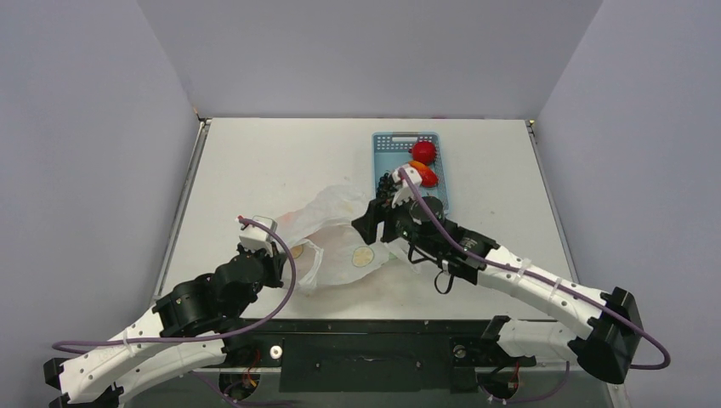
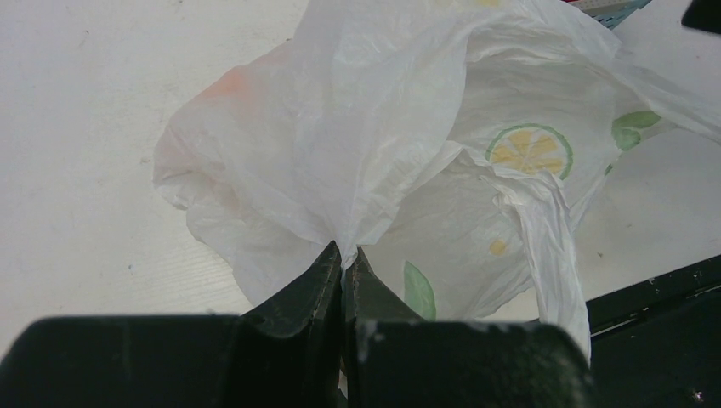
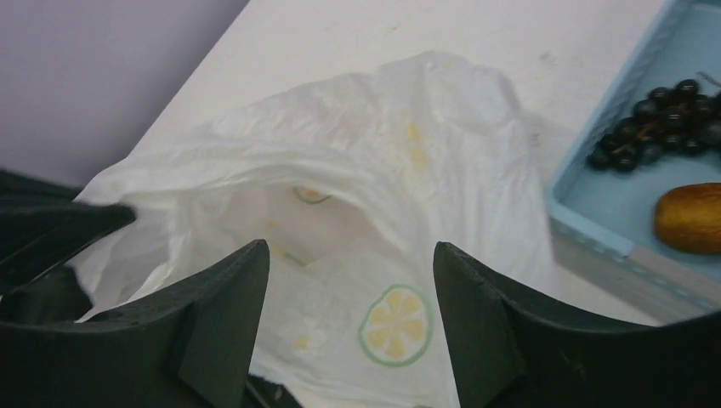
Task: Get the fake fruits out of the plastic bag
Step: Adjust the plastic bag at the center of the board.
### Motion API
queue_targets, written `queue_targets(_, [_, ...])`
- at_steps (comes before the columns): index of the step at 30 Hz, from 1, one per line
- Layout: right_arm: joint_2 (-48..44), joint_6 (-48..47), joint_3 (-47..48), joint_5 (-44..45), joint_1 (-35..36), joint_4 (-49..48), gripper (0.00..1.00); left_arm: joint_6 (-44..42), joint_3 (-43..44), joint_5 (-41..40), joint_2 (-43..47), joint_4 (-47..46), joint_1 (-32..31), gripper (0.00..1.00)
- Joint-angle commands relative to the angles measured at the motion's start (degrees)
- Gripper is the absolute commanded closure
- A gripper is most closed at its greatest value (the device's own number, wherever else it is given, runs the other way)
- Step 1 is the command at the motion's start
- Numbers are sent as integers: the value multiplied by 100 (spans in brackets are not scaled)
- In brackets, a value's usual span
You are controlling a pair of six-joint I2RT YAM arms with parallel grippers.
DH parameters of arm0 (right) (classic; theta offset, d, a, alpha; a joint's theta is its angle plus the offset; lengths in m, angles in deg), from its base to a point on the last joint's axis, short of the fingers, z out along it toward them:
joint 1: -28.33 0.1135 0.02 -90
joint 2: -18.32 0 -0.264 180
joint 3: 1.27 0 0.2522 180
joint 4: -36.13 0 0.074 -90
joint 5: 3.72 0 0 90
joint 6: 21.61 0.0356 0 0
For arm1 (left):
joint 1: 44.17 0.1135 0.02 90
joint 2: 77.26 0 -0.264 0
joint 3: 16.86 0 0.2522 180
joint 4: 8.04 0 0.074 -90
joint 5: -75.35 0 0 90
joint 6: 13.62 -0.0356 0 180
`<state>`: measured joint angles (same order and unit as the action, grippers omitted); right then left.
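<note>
White plastic bag (image 3: 425, 153), mouth facing right pincer (image 3: 349, 251)

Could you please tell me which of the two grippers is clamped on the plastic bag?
The left gripper: its jaws are shut on a fold of the plastic bag, whereas the right gripper is open at the bag's mouth, gripping nothing.

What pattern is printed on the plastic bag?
The bag shows yellow citrus slices ringed in green, plus green leaves; clearest in the left wrist view.
</note>
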<state>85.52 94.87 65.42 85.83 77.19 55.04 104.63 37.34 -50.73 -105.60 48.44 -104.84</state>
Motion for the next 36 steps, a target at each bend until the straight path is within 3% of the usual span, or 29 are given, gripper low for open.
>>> queue_targets(1, [-501,370,-697,71,814,-1165,35,-23,244,14,41,-193,-26,100])
queue_targets(4, [-543,686,-1312,288,1390,-2011,48,-32,236,26,66,-197,-26,100])
queue_targets(7, [-333,715,-1388,607,1838,-2262,62,-24,217,50,71,-216,-24,100])
queue_targets(9, [-112,705,-1376,625,1980,-2446,67,-31,167,23,72,-301,-27,100])
queue_targets(13, [477,670,-1102,782,1960,-2364,67,-55,146,322,39,-447,-24,100])
queue_targets(17, [1254,655,-751,770,1837,-2274,69,379,263,525,101,-438,-29,100])
queue_targets(22, [1936,681,-287,534,1638,-2358,70,1154,149,1264,276,-1166,-25,100])
queue_targets(25, [2226,854,-158,248,1446,-2586,67,1611,54,1737,354,-1535,-30,100])
queue_targets(28, [2450,903,-62,96,1267,-2774,54,1991,8,1861,389,-1637,-25,100])
queue_targets(32, [2883,910,230,-245,1222,-2841,37,2549,101,1179,389,-682,-24,100])
queue_targets(36, [3335,901,475,-465,1226,-2973,31,2904,67,792,516,-47,-25,100])
